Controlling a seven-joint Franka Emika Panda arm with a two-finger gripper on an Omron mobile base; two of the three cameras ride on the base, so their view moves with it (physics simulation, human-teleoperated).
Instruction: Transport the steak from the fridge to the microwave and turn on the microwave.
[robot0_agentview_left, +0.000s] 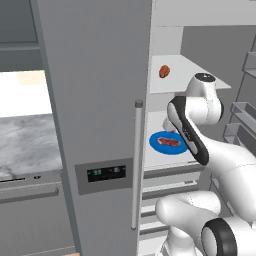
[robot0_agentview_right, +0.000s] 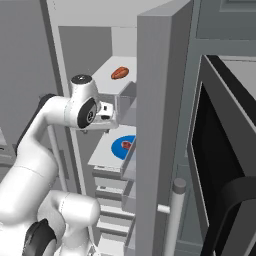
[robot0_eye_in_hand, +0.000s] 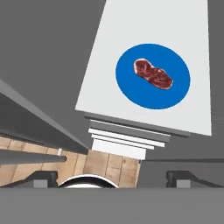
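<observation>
Hovering above fridge (robot0_agentview_left: 95, 100) shelf (robot0_eye_in_hand: 131, 105), fingers (robot0_eye_in_hand: 41, 178) spread wide, nothing pinched. Steak (robot0_eye_in_hand: 152, 74) on blue plate (robot0_eye_in_hand: 131, 87) risks being nudged off-centre if approached askew.

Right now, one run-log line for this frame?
phase: reach into fridge | gripper: open, above shelf | steak: on blue plate, untouched | orange-brown item: upper shelf | microwave: door open

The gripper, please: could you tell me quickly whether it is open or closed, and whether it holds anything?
Gripper: open and empty, above the steak on its blue plate.
</observation>
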